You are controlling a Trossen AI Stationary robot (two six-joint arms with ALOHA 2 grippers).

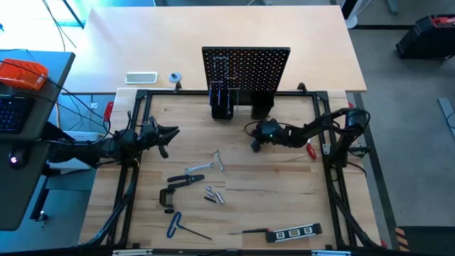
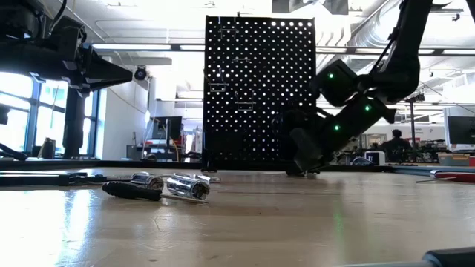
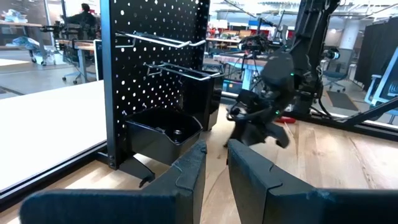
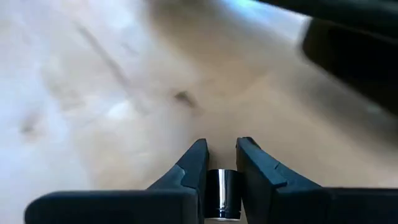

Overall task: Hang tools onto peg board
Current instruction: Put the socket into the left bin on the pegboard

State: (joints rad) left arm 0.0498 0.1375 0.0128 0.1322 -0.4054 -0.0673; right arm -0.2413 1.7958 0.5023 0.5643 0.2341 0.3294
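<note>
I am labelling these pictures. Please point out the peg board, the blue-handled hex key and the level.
peg board (image 1: 245, 67): high view, middle of the perforated panel.
blue-handled hex key (image 1: 175, 225): high view, on the blue handle.
level (image 1: 293, 232): high view, middle of its black body.

Right gripper (image 1: 254, 144) angled down to the table, fingers (image 4: 194, 167) pinched on a small shiny cylinder (image 4: 222, 193). Left gripper (image 1: 170, 132) hovering level, fingers nearly together, gripping nothing.

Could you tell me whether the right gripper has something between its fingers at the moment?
Yes, in the right wrist view the right gripper has a small shiny metal cylinder standing between its two dark fingers, low over the wooden table.
</note>
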